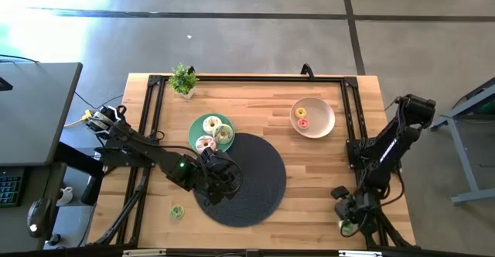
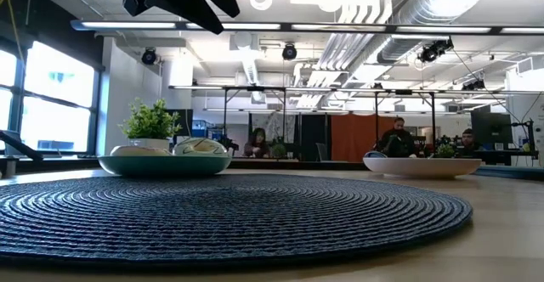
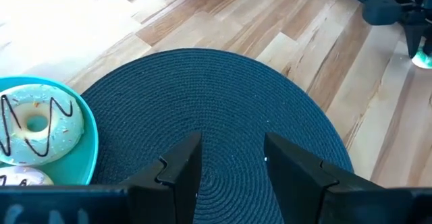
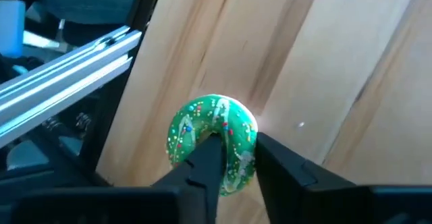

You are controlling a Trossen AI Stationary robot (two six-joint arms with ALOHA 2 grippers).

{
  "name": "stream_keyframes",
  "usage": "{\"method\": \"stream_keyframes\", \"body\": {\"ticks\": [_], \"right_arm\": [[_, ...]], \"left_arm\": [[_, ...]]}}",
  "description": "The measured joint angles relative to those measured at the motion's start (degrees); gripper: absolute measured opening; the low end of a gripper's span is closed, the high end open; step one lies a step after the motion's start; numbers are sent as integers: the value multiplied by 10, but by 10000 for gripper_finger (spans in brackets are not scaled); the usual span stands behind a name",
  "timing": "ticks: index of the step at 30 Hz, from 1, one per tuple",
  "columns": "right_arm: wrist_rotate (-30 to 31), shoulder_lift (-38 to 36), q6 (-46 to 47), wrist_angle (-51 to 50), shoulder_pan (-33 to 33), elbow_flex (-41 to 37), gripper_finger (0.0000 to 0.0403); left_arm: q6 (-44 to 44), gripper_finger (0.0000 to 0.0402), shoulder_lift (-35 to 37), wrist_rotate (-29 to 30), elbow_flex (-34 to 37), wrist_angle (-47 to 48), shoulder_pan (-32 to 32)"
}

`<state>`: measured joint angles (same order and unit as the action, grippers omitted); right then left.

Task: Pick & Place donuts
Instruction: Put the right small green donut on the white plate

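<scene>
Three donuts (image 1: 211, 132) on plate (image 1: 193, 133), two in bowl (image 1: 325, 121), one (image 1: 177, 210) on table (image 1: 309, 164). Level across: mat (image 2: 221, 218) foremost. Left tool (image 3: 229, 166) spread over mat. Right tool (image 4: 236, 163) pinching green donut (image 4: 212, 140) at table edge.

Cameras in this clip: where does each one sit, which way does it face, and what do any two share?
High view: overhead, straight down on the table; both arms show.
Low view: table height, level across the dark mat to the mint-green plate; one arm shows overhead.
Left wrist view: over the mat, past the open left gripper.
Right wrist view: down at the table edge; right gripper fingers pinch a green donut.
Shared: high and left wrist views both show the pale green donut on the plate.
</scene>
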<state>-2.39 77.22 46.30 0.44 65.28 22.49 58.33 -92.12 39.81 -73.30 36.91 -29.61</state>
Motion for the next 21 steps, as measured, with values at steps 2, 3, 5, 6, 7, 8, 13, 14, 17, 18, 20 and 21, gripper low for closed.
{"method": "stream_keyframes", "body": {"ticks": [2, 3, 5, 6, 7, 8, 13, 14, 17, 18, 20, 21], "right_arm": [[11, -5, -1, 13, -4, -1, 40], [14, -9, -1, 21, -8, -1, 24], [11, -28, -6, 35, -19, -1, 10], [16, -39, -10, 42, -27, -1, 12], [27, -51, -13, 46, -36, -1, 17], [44, -65, -16, 48, -46, -1, 22], [107, -134, -83, 27, -114, -1, 17], [117, -146, -98, 15, -132, -1, 11], [172, -177, -126, -19, -188, -1, 9], [197, -185, -126, -28, -208, -1, 12], [233, -203, -116, -51, -250, -1, 18], [239, -211, -119, -65, -272, -1, 19]], "left_arm": [[0, 159, 0, 0, 0, 0, 0], [0, 159, 0, 0, 0, 0, 0], [0, 159, 0, 0, 0, 0, 0], [2, 159, 0, 0, 0, 0, 0], [5, 159, 0, 0, 0, 0, 0], [6, 159, 0, 0, 0, -1, 0], [7, 159, 0, -5, 0, -12, 0], [6, 159, 0, -5, 0, -11, 0], [4, 159, 0, -5, 0, -11, 0], [4, 159, 0, -5, 0, -11, 0], [4, 159, 0, -5, 0, -10, 0], [4, 159, 0, -5, 0, -10, 0]]}}
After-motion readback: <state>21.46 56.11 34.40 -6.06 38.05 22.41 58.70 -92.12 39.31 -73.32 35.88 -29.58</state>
